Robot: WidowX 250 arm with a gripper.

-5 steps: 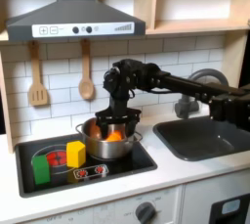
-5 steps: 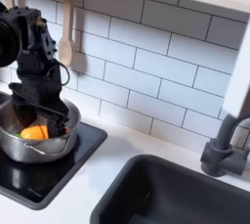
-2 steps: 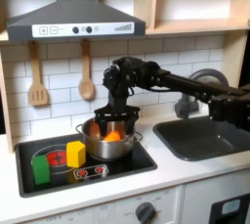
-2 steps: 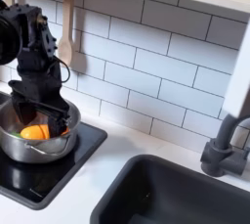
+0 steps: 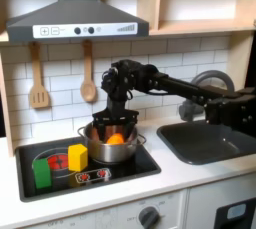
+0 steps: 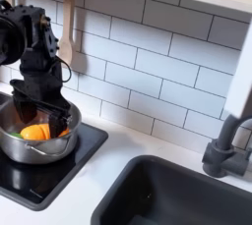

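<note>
A steel pot (image 5: 110, 154) stands on the black cooktop (image 5: 135, 167), and an orange thing (image 5: 116, 139) lies inside it. My gripper (image 5: 112, 126) hangs over the pot's mouth, open, with its fingers reaching down on either side of the orange thing. In the second exterior view the gripper (image 6: 39, 119) sits just above the orange thing (image 6: 35, 132) in the pot (image 6: 30, 153); I cannot tell if they touch. The black arm stretches in from the first exterior view's right.
A green block (image 5: 42, 170) and a yellow block (image 5: 77, 157) stand on the cooktop left of the pot. A wooden spatula (image 5: 38, 83) and spoon (image 5: 88, 78) hang on the tiled wall. A dark sink (image 5: 212, 140) with a faucet (image 6: 226, 150) lies to the right.
The gripper has shifted slightly to the left over the pot in the first exterior view. The orange thing stays in the pot.
</note>
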